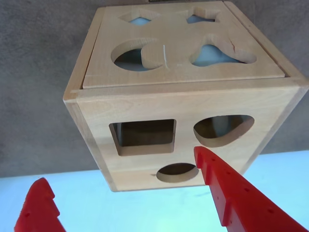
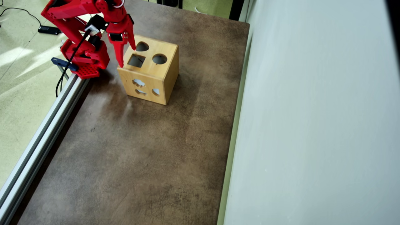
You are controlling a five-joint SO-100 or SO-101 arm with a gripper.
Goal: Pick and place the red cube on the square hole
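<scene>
gripper point(image 2: 126, 57) fingers spread apart and empty above the wooden box point(image 2: 150, 73), beside the square hole point(image 2: 136, 60) in its top face; red cube not visible in either view.

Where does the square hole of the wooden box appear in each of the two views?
Wrist view: the square hole sits left of centre, on the box face nearest the camera.
Overhead view: the square hole is upper left, on the box top, beside the gripper.
Shared landmark: the round hole on the same face.

wooden box point(image 1: 145, 104), square hole point(image 1: 145, 135), end effector point(image 1: 120, 166) spread
</scene>
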